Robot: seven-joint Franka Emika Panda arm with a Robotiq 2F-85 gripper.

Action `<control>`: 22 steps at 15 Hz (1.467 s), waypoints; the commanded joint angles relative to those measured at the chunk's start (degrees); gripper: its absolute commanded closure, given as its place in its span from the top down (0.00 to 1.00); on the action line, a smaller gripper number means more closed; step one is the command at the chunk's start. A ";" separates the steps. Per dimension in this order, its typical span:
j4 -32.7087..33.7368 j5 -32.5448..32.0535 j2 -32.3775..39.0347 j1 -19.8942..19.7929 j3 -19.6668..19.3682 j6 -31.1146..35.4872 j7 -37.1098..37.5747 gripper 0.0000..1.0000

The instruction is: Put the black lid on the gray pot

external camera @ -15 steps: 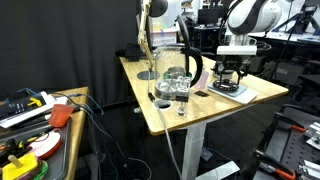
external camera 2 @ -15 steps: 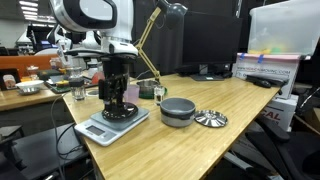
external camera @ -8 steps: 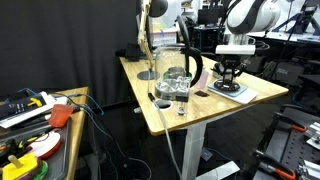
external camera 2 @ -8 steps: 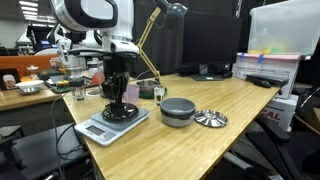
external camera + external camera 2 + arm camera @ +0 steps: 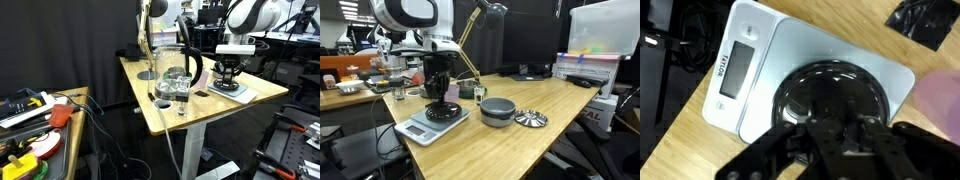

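Note:
The black lid (image 5: 836,92) is a round glossy disc lying on a white kitchen scale (image 5: 748,62). My gripper (image 5: 835,128) stands straight over it, its fingers shut on the knob at the lid's middle. In both exterior views the gripper (image 5: 440,99) (image 5: 230,78) reaches down onto the lid (image 5: 443,112) (image 5: 229,87) on the scale (image 5: 418,128). The gray pot (image 5: 498,110) sits open on the wooden table, a short way beside the scale.
A ribbed silver disc (image 5: 530,119) lies just beyond the pot. A tall glass jug (image 5: 178,72) with a black handle, a small glass (image 5: 399,92) and a desk lamp (image 5: 478,30) stand on the table (image 5: 570,110). A box (image 5: 588,68) sits at the far end.
The fingers have shut on the lid's knob. The arm, the lid and the scale have stayed in place.

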 commanded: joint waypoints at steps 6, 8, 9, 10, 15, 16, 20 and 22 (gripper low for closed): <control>-0.46 -6.71 -8.18 -0.67 -1.70 2.66 3.34 0.07; 1.43 -6.16 -8.25 -1.03 -1.17 2.37 4.32 0.07; 2.81 -5.15 -7.68 -1.09 -1.01 1.90 4.55 0.07; 3.90 -4.98 -7.07 -1.17 -0.97 2.08 5.32 0.07; 12.60 -7.78 0.03 -1.77 -2.49 2.48 14.42 0.07; 14.43 -7.97 1.56 -1.69 -3.13 1.91 15.94 0.07; 18.95 -6.26 5.11 -1.32 -5.78 -1.52 19.18 0.07; 19.08 -4.97 4.89 -1.48 -6.06 -3.26 18.51 0.07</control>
